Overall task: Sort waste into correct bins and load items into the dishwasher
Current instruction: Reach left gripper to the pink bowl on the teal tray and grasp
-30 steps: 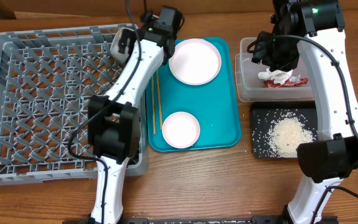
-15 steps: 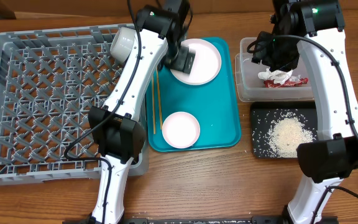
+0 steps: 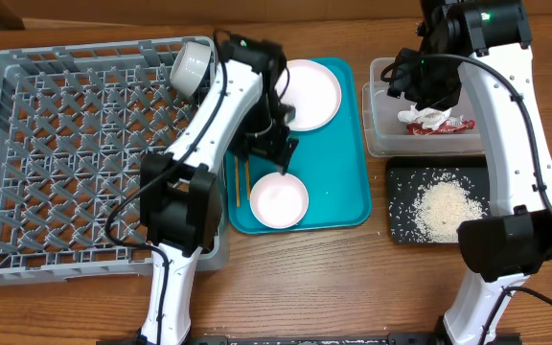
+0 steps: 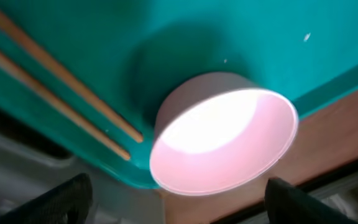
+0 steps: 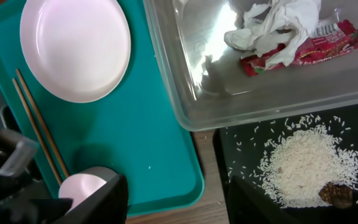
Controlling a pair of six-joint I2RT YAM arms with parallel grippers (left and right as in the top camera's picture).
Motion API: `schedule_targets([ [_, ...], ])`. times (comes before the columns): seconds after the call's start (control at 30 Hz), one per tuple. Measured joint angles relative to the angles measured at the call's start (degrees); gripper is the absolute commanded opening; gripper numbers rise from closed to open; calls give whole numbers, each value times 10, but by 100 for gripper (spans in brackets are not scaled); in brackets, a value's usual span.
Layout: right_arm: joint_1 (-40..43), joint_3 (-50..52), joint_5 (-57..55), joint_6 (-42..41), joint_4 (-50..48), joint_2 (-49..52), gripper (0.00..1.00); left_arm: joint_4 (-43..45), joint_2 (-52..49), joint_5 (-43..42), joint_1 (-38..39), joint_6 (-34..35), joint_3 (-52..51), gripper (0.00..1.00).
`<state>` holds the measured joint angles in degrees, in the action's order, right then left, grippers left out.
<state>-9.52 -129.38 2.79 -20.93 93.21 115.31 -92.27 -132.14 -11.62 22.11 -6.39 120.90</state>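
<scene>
On the left side of the table (image 3: 333, 278) stands the grey dish rack (image 3: 75, 163), and 1 small white bowl (image 3: 192, 67) leans on its side in its far right corner. Just right of the rack lies the teal tray (image 3: 348, 182). At the right, the clear tub (image 3: 381, 144) is far and the black tray (image 3: 401, 230) is near, the 2 close together. The left gripper (image 3: 276, 158) hangs over the teal tray above the second bowl (image 3: 279, 199); its fingers stand wide apart on both sides and do not touch it. The right gripper (image 3: 425, 91) is over the far left part of the tub, and its fingers are apart. The white plate (image 3: 310, 91) rests on the far part of the teal tray. The 2 chopsticks (image 3: 241, 187) lie side by side along the tray's left edge. Inside the tub, the white tissue (image 3: 429, 117) lies partly on the red wrapper (image 3: 453, 126). The rice grains (image 3: 444, 211) make a heap in the black tray, with 1 brownish scrap (image 5: 334, 193) at the edge of the heap.
</scene>
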Motion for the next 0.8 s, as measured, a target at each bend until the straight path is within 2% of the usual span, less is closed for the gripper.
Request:
schedule_targets([
  [0.13, 0, 0, 0, 0, -6, 0, 54, 86, 0, -1, 2, -28, -54, 85],
  [0.2, 0, 0, 3, 0, -5, 0, 54, 117, 0, 3, 8, -35, -71, 69],
  [0.3, 0, 0, 8, 0, -5, 0, 54, 140, 0, 21, 15, -41, -92, 34],
  [0.4, 0, 0, 9, 0, -5, 0, 54, 152, 0, 35, 19, -43, -107, 25],
  [0.47, 0, 0, 11, 0, -5, 0, 54, 157, 0, 40, 19, -42, -114, 7],
  [0.5, 0, 0, 11, 0, -5, 0, 54, 159, 0, 43, 19, -43, -118, 4],
  [0.8, 0, 0, 13, 0, -5, 0, 54, 131, 5, 49, 23, -24, -117, 4],
])
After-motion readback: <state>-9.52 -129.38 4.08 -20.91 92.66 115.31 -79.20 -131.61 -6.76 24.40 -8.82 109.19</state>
